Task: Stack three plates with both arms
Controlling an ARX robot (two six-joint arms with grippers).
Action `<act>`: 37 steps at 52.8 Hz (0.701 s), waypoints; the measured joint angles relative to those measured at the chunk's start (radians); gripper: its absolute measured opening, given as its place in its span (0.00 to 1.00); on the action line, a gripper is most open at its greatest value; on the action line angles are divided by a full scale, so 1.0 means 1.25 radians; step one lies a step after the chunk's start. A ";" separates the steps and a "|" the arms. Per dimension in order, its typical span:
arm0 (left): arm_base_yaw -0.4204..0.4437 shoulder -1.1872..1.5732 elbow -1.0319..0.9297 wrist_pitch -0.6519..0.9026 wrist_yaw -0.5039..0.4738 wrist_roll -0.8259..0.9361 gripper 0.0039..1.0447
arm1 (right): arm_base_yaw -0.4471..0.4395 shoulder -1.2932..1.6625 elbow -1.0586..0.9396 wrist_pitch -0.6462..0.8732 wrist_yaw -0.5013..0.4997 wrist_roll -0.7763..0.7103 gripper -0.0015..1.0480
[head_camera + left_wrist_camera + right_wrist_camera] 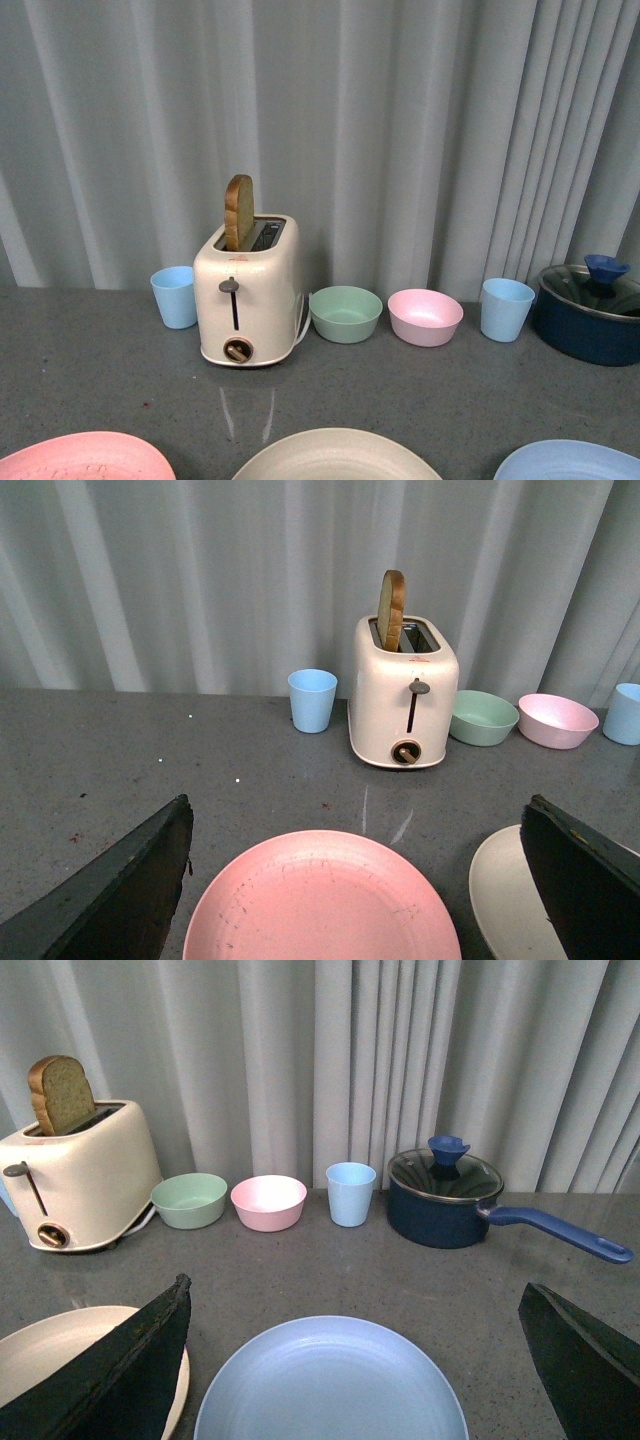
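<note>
In the front view the three plates lie in a row along the near edge of the bench (450,400), apart from one another. The pink plate (85,455) is toward the near left corner, the cream plate (335,455) is in the middle and the blue plate (570,462) is toward the near right corner. None is stacked yet, so the task looks to be at its very start. All three are cut off by the lower frame, and neither arm shows here. A toaster (247,295) holding a slice of bread (238,212) stands by the far edge.

In the left wrist view the left gripper (357,802) is spread wide with nothing between its fingers (120,890). The pink plate (320,900) sits below the gap, with the cream plate (500,890) just beside it and partly behind one finger. How high the gripper hangs above the plate I cannot tell.

In the right wrist view the right gripper (355,1285) is likewise wide apart and empty, over the blue plate (330,1385). The cream plate (70,1350) is half hidden by a finger. A lidded pot (445,1200) stands near the far edge.

The likely next move is for one arm to drop to a rim, pinch it and carry that plate onto the cream one. The rims are low and shallow, so the grip needs care. The plates' near rims are out of frame in both wrist views.
</note>
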 joint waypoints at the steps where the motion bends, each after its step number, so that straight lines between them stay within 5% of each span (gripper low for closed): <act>1: 0.000 0.000 0.000 0.000 0.000 0.000 0.94 | 0.000 0.000 0.000 0.000 0.000 0.000 0.93; 34: 0.000 0.000 0.000 0.000 0.001 0.000 0.94 | 0.000 0.000 0.000 0.000 0.000 0.000 0.93; 37: 0.038 0.085 0.062 -0.168 0.114 0.009 0.94 | 0.000 0.000 0.000 0.000 0.001 0.000 0.93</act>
